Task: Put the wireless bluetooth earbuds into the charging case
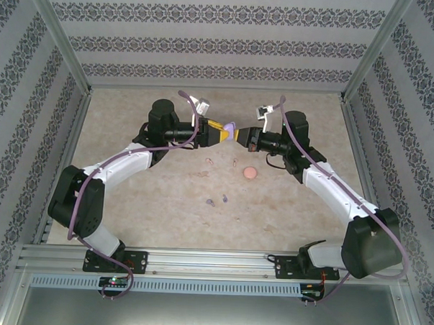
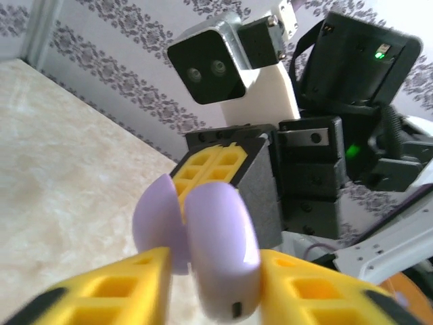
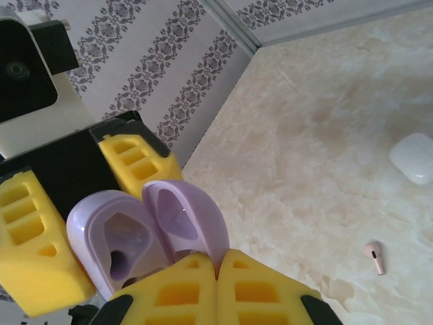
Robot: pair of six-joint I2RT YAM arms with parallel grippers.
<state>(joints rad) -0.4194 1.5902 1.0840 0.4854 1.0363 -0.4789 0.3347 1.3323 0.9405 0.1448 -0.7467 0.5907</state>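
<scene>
The purple charging case (image 1: 232, 127) hangs in mid-air at the middle back of the table, lid swung open, both wells empty (image 3: 118, 240). My right gripper (image 3: 216, 261) is shut, pinching the edge of the lid (image 3: 183, 217). My left gripper (image 2: 203, 288) straddles the case body (image 2: 220, 250). One yellow finger (image 2: 318, 288) lies against the body and a slim gap shows beside the other finger (image 2: 108, 291). Earbuds lie on the table below: two purple ones (image 1: 210, 202) (image 1: 224, 199), and pale pink ones (image 1: 210, 161) (image 3: 374, 257).
A closed pink case (image 1: 250, 172) sits right of centre, and a closed white case (image 3: 413, 157) lies on my left arm's side. Patterned walls (image 1: 208, 40) and metal frame rails (image 1: 60, 48) enclose the beige tabletop (image 1: 165, 203) on three sides.
</scene>
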